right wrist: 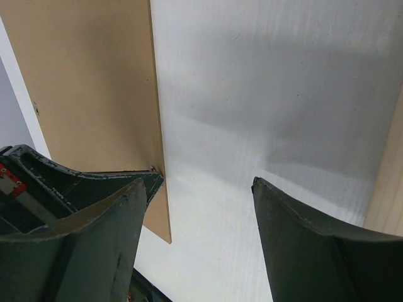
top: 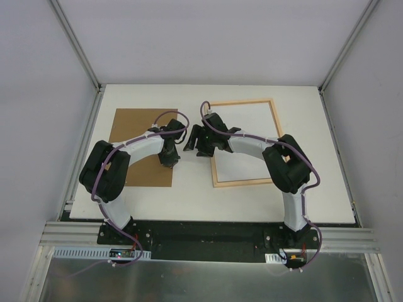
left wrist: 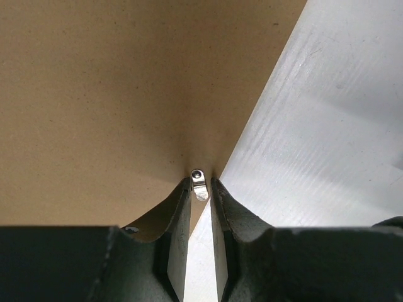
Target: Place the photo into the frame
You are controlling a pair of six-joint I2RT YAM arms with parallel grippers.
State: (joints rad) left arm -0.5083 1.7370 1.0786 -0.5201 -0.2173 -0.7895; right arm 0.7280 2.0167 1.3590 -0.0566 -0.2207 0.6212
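The light wooden frame (top: 245,143) lies flat at the right of the table. Its inside looks plain white, and I cannot tell whether that is the photo's white reverse or the table. No printed side of the photo shows. My right gripper (top: 197,142) is open and empty over bare table just left of the frame. In the right wrist view (right wrist: 201,189) a strip of the frame's wood (right wrist: 387,189) shows at the right edge. My left gripper (top: 169,157) is at the brown backing board's right edge, its fingers (left wrist: 182,207) closed narrowly on a small metal tab (left wrist: 199,184).
The brown backing board (top: 135,146) lies flat at the left and shows in the left wrist view (left wrist: 94,94) and the right wrist view (right wrist: 88,82). The white tabletop (top: 189,201) ends in walls on three sides, and a black base rail (top: 201,233) runs along the near edge.
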